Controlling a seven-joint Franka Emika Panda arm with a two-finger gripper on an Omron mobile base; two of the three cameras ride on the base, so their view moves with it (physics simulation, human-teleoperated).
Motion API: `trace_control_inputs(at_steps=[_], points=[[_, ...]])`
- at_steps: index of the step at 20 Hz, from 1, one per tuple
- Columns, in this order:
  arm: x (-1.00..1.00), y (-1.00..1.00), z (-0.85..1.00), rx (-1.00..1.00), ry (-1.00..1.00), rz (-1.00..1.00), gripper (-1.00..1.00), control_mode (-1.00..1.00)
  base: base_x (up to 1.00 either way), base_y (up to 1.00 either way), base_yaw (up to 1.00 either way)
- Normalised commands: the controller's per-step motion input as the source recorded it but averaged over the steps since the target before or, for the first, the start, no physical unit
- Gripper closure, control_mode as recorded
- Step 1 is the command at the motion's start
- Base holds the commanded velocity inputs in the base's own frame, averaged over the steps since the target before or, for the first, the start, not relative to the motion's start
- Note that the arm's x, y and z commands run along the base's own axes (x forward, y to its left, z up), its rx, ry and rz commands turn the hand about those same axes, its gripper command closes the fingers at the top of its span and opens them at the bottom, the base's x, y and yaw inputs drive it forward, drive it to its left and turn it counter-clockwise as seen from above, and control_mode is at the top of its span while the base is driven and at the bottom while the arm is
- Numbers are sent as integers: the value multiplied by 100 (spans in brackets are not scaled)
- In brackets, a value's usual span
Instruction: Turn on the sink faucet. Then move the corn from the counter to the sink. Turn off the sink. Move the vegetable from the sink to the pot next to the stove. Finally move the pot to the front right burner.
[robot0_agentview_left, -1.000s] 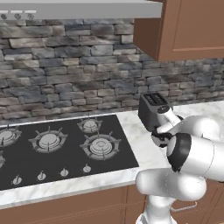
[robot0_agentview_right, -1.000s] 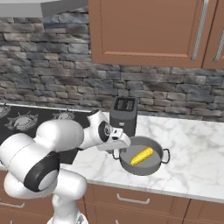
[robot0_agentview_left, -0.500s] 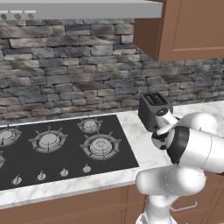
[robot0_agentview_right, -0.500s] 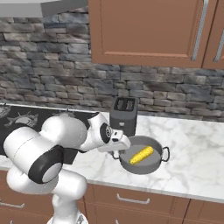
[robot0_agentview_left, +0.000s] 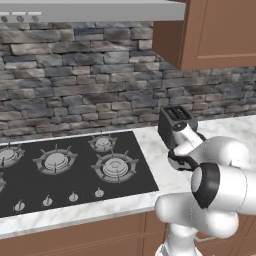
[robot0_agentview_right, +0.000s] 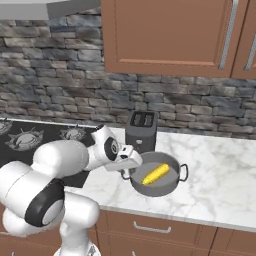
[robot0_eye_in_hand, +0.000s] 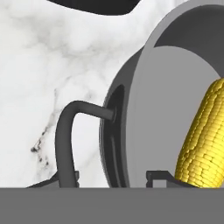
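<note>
**Gripper at the pot's near handle**

Gripper (robot0_eye_in_hand: 112, 179) fingers straddle the round grey metal pot's (robot0_agentview_right: 165, 186) rim beside its dark loop handle (robot0_eye_in_hand: 68, 140), one tip either side; whether they pinch it I cannot tell. Yellow tapered corn cob (robot0_agentview_right: 155, 174) lies inside the pot on the white marble counter (robot0_agentview_right: 220, 180), beside the black boxy toaster (robot0_agentview_right: 141, 130).

Kitchen, stove (robot0_agentview_left: 65, 170), marble counter (robot0_agentview_right: 220, 175), toaster (robot0_agentview_right: 141, 131)

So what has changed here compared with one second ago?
The arm's elbow swung a little, and the tool moved slightly, at the pot's rim beside the near handle. The pot and the corn inside it shifted slightly; the toaster stayed put.
</note>
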Motion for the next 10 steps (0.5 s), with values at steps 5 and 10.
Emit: trace_control_inputs(at_steps=[5, 10], points=[[-23, 89, 47, -5, 0, 8, 100, -100, 0, 0, 0], [-3, 100, 25, -2, 5, 13, 100, -100, 0, 0, 0]])
